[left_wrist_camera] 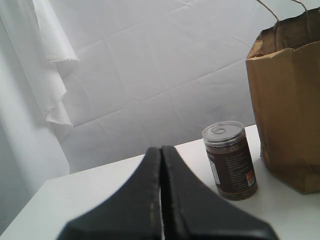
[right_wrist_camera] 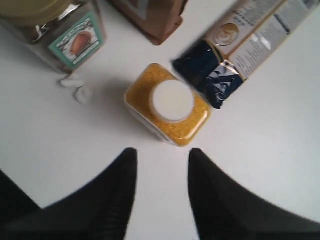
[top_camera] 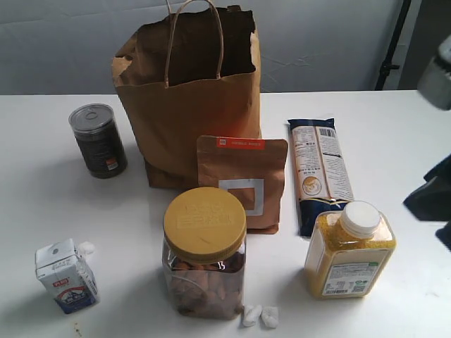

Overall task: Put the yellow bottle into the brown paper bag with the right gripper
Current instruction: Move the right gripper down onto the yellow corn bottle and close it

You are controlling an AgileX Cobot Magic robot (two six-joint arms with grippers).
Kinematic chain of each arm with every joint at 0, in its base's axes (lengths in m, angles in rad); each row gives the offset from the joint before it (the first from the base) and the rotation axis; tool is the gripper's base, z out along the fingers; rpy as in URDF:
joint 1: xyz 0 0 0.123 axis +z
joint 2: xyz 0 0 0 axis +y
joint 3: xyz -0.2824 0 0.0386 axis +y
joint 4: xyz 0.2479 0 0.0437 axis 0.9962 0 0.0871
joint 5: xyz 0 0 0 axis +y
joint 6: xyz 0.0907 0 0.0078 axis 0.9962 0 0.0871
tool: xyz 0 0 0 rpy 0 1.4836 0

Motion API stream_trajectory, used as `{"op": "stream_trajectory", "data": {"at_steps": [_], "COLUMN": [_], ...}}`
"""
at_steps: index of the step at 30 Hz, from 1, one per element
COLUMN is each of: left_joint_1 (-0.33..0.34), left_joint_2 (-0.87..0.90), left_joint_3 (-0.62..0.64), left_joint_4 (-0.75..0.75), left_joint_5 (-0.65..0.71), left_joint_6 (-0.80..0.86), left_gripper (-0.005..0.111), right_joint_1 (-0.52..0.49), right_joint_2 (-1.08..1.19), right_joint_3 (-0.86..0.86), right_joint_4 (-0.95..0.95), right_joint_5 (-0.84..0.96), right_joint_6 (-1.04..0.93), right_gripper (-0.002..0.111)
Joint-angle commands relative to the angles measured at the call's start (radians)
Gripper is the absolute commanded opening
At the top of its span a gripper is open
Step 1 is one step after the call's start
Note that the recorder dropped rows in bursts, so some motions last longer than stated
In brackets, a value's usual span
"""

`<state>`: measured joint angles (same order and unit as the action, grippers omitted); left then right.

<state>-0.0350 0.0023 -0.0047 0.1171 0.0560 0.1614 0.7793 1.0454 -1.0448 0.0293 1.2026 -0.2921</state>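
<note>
The yellow bottle point(top_camera: 349, 251) stands upright at the front right of the table, white cap on top; from above it shows in the right wrist view point(right_wrist_camera: 170, 102). My right gripper point(right_wrist_camera: 161, 154) hovers above and just short of it, open, nothing between its fingers. In the exterior view only a dark blurred part of that gripper point(top_camera: 431, 198) shows at the right edge. The brown paper bag point(top_camera: 189, 98) stands open at the back centre, handles up, and appears again in the left wrist view point(left_wrist_camera: 287, 102). My left gripper point(left_wrist_camera: 161, 152) is shut and empty, away from the task's things.
A yellow-lidded nut jar point(top_camera: 204, 253) and a flat brown pouch point(top_camera: 243, 179) stand between bag and bottle. A noodle packet point(top_camera: 319, 169) lies behind the bottle. A dark can point(top_camera: 98, 140) sits left of the bag, a small milk carton point(top_camera: 65, 274) front left, white candies point(top_camera: 259, 315) by the jar.
</note>
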Motion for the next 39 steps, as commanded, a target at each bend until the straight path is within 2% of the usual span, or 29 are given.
{"op": "stream_trajectory", "data": {"at_steps": [1, 2, 4, 17, 21, 32, 35, 37, 39], "left_joint_1": [-0.004, -0.004, -0.004, -0.004, -0.004, -0.004, -0.004, -0.004, -0.004], "left_joint_2": [-0.002, -0.002, -0.002, -0.002, -0.002, -0.002, -0.002, -0.002, -0.002], "left_joint_3": [0.005, 0.005, 0.005, 0.005, 0.005, 0.005, 0.005, 0.005, 0.005], "left_joint_4": [-0.004, -0.004, -0.004, -0.004, -0.004, -0.004, -0.004, -0.004, -0.004], "left_joint_5": [-0.006, -0.006, -0.006, -0.006, -0.006, -0.006, -0.006, -0.006, -0.006], "left_joint_6": [-0.005, -0.005, -0.005, -0.005, -0.005, -0.005, -0.005, -0.005, -0.005], "left_gripper": [0.0, 0.0, 0.0, 0.0, 0.0, 0.0, 0.0, 0.0, 0.0], "right_joint_1": [0.032, 0.039, 0.039, 0.039, 0.039, 0.039, 0.039, 0.037, 0.037], "right_joint_2": [0.065, 0.08, 0.103, 0.342, 0.399, 0.56, 0.58, 0.587, 0.587], "right_joint_3": [-0.009, -0.009, -0.009, -0.009, -0.009, -0.009, -0.009, -0.009, -0.009], "right_joint_4": [0.043, 0.043, 0.043, -0.08, -0.13, -0.108, -0.113, -0.123, -0.126], "right_joint_5": [0.018, 0.018, 0.018, 0.018, -0.057, -0.156, -0.162, -0.172, -0.177], "right_joint_6": [-0.075, -0.075, -0.08, -0.206, -0.217, -0.277, -0.277, -0.277, -0.277], "right_gripper": [0.073, 0.082, 0.087, 0.087, 0.087, 0.087, 0.079, 0.066, 0.044]}}
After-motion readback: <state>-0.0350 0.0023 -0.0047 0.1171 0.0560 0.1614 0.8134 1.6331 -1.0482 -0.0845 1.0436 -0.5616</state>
